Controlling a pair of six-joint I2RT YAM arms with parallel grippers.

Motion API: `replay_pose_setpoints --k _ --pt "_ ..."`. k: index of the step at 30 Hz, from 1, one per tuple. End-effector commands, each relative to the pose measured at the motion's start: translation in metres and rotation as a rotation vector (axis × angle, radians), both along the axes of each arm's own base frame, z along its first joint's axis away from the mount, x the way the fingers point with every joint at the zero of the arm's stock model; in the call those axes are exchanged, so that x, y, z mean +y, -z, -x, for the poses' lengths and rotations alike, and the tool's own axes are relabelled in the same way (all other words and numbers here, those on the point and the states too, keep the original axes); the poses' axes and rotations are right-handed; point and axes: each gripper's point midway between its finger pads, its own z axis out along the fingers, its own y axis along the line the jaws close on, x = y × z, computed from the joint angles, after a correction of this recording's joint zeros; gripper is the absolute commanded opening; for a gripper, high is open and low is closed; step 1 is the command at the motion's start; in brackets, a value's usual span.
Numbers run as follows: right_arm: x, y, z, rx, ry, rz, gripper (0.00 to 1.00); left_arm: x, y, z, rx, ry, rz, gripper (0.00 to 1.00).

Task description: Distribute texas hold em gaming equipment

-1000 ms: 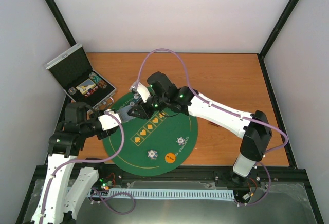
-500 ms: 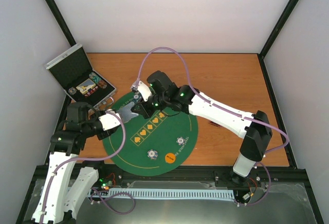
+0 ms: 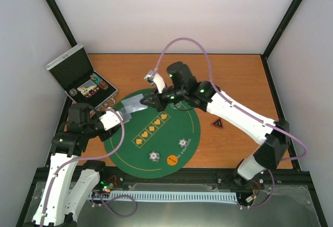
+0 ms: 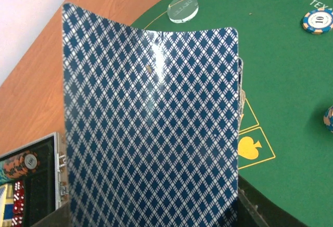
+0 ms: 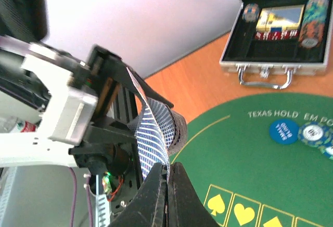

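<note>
My left gripper [image 3: 117, 116] is at the left rim of the green mat [image 3: 179, 125], shut on a deck of blue-backed playing cards [image 5: 177, 128]. One bent card [image 4: 151, 123] fills the left wrist view and hides those jaws. My right gripper [image 5: 167, 172] is shut on that card's far end [image 3: 136, 103], which spans between both grippers. On the mat lie at least four patterned chips [image 3: 154, 156] [image 3: 183, 142] and an orange disc [image 3: 172, 160]. A black triangle marker [image 3: 217, 124] rests on the wood to the mat's right. A clear disc [image 4: 183, 7] and a blue disc [image 5: 283, 131] lie on the mat.
The open silver case [image 3: 83, 81] stands at the back left with chips and dice inside, close behind the left gripper. Bare wooden table [image 3: 234, 76] surrounds the mat at the back and right. Black frame posts run along both side walls.
The right gripper closed on the top card and moved back and to the right, drawing the card away from the deck. The left gripper stayed put. The black triangle marker came into view.
</note>
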Motion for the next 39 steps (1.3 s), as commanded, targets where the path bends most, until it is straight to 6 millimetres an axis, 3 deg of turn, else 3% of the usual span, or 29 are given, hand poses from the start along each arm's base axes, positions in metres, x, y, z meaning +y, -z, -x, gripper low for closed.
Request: replay_pose_setpoints --k 1,7,14,21,39 --pt "-0.023 -0.037 -0.006 -0.008 0.014 -0.123 0.03 0.003 -0.002 -0.008 0.011 -0.088 0.058 0.42" --pt "-0.058 -0.04 -0.036 -0.012 0.15 -0.129 0.03 0.006 0.002 -0.009 0.007 -0.162 0.116 0.43" --pt "-0.083 0.003 -0.054 -0.01 0.289 0.001 0.03 0.019 0.016 -0.016 -0.014 -0.247 0.131 0.44" --pt "-0.088 0.057 -0.051 0.066 0.29 0.117 0.03 0.03 0.017 -0.019 -0.058 -0.301 0.13 0.46" --pt "-0.108 0.126 -0.015 0.21 0.222 0.274 0.03 0.04 0.012 -0.018 -0.096 -0.332 0.134 0.48"
